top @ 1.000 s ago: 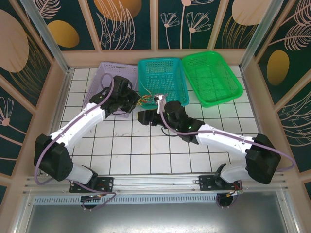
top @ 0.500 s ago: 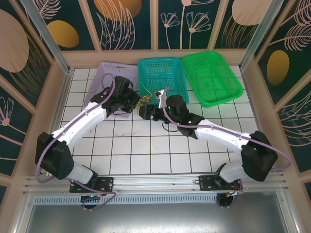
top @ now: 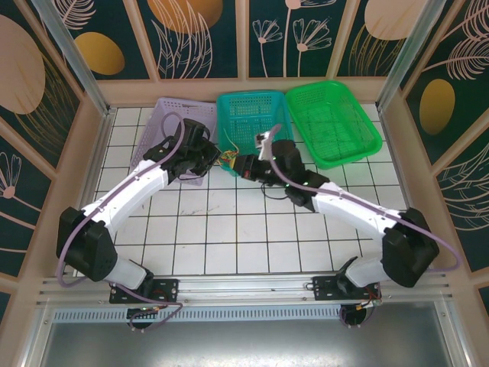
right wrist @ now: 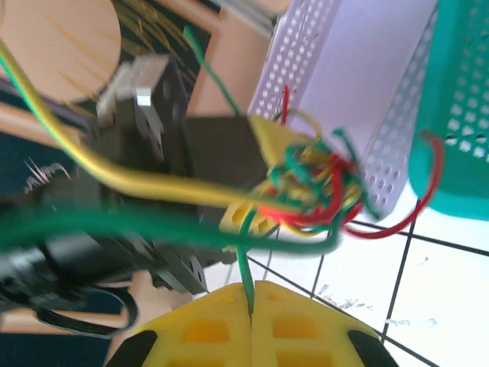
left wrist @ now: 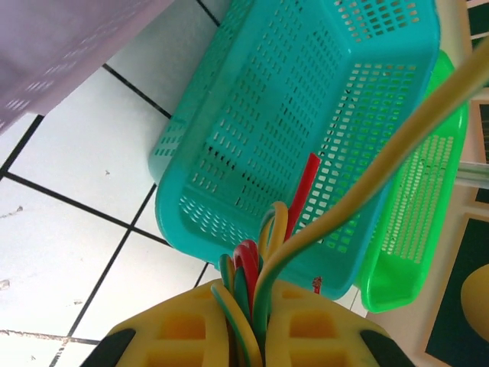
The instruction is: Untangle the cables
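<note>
The cables are a small knot of green, yellow and red wires hanging between the two grippers, just in front of the teal basket. My left gripper is shut on a bunch of green, red and yellow cables, which rise from between its yellow fingertips. One long yellow cable runs up and right from them. My right gripper is shut on a single green wire that leads up into the tangle. In the top view, the right gripper is just right of the knot.
Three baskets stand along the back: purple, teal, and green. The teal basket's front wall is close behind the left gripper. White tiled table lies open in front of both arms.
The right gripper has moved back and to the right, towards the teal basket, with the green wire in it. The left gripper has stayed almost still, holding the bunch.
</note>
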Tool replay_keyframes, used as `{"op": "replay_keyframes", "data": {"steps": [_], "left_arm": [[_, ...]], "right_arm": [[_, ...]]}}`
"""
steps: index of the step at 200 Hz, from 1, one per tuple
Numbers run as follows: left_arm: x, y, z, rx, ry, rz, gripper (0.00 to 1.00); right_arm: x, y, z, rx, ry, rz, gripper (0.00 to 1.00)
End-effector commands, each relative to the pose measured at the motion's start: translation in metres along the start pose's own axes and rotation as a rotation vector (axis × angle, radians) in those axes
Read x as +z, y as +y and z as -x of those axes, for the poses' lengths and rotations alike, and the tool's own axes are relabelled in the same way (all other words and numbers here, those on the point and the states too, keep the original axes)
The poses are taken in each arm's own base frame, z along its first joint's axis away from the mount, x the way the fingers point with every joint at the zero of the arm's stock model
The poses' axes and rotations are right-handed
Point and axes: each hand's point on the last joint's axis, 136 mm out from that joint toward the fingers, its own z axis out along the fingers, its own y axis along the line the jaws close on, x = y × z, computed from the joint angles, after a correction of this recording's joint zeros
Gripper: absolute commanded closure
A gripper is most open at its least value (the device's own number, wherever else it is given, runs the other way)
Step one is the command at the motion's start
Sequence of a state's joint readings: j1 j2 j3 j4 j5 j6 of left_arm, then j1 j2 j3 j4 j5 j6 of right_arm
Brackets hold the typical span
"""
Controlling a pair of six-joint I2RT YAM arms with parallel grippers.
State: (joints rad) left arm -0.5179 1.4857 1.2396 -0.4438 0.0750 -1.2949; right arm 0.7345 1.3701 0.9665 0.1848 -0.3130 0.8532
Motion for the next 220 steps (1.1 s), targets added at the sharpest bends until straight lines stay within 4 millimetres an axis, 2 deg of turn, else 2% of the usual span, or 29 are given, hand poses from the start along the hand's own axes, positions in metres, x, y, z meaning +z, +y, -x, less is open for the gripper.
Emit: {"op": "replay_keyframes", "data": {"steps": [1, 29, 39, 54, 71, 84, 88, 91, 92, 106, 108, 121, 128, 141, 151, 167, 181, 206, 220], "left_arm": [[-0.015, -0.002, 0.006, 0.103, -0.06, -0.039, 1.0], [-0.014, 0.0, 0.001, 0.121, -0.052, -0.094, 1.0], [-0.015, 0.0, 0.001, 0.123, -0.053, -0.098, 1.0], [-0.017, 0.0, 0.0, 0.112, -0.047, -0.091, 1.0], [-0.015, -0.003, -0.003, 0.061, -0.013, -0.079, 1.0], [-0.011, -0.006, -0.008, 0.02, 0.029, -0.059, 1.0], [-0.011, -0.009, -0.01, 0.012, 0.04, -0.057, 1.0], [-0.011, -0.01, -0.011, 0.003, 0.05, -0.053, 1.0], [-0.01, -0.01, -0.011, 0.002, 0.052, -0.052, 1.0], [-0.009, -0.019, -0.014, -0.01, 0.085, -0.054, 1.0], [-0.009, -0.02, -0.014, -0.011, 0.089, -0.054, 1.0], [-0.009, -0.026, -0.016, -0.006, 0.11, -0.049, 1.0], [-0.008, -0.029, -0.017, 0.0, 0.12, -0.048, 1.0], [-0.009, -0.034, -0.018, -0.002, 0.133, -0.055, 1.0], [-0.01, -0.038, -0.02, -0.01, 0.145, -0.066, 1.0], [-0.011, -0.044, -0.021, -0.027, 0.158, -0.083, 1.0], [-0.011, -0.049, -0.022, -0.043, 0.168, -0.101, 1.0], [-0.009, -0.054, -0.024, -0.054, 0.187, -0.117, 1.0], [-0.008, -0.055, -0.026, -0.062, 0.202, -0.128, 1.0]], "right_arm": [[-0.023, -0.006, 0.026, 0.164, -0.035, -0.007, 1.0], [-0.021, -0.027, 0.034, 0.329, 0.047, -0.038, 1.0], [-0.018, -0.033, 0.029, 0.362, 0.082, -0.072, 1.0], [-0.019, -0.033, 0.033, 0.337, 0.078, -0.099, 1.0], [-0.026, -0.021, 0.045, 0.205, 0.043, -0.104, 1.0], [-0.034, -0.005, 0.041, 0.018, -0.006, -0.149, 0.78], [-0.037, -0.001, 0.037, -0.059, -0.035, -0.183, 0.67], [-0.04, 0.001, 0.035, -0.093, -0.05, -0.194, 0.63], [-0.042, 0.003, 0.032, -0.127, -0.06, -0.205, 0.58], [-0.055, 0.005, 0.012, -0.294, -0.129, -0.239, 0.34], [-0.057, 0.0, 0.008, -0.306, -0.137, -0.251, 0.31], [-0.065, -0.011, -0.01, -0.381, -0.201, -0.215, 0.23], [-0.073, -0.011, -0.013, -0.411, -0.266, -0.174, 0.19], [-0.086, -0.006, -0.009, -0.445, -0.408, -0.09, 0.1], [-0.091, 0.002, -0.001, -0.45, -0.498, -0.034, 0.08], [-0.08, 0.013, 0.008, -0.482, -0.512, -0.007, 0.06], [-0.062, 0.021, 0.006, -0.511, -0.482, 0.024, 0.06], [-0.04, 0.018, 0.005, -0.516, -0.485, 0.033, 0.04], [-0.033, 0.022, 0.008, -0.528, -0.497, 0.043, 0.03]]}}
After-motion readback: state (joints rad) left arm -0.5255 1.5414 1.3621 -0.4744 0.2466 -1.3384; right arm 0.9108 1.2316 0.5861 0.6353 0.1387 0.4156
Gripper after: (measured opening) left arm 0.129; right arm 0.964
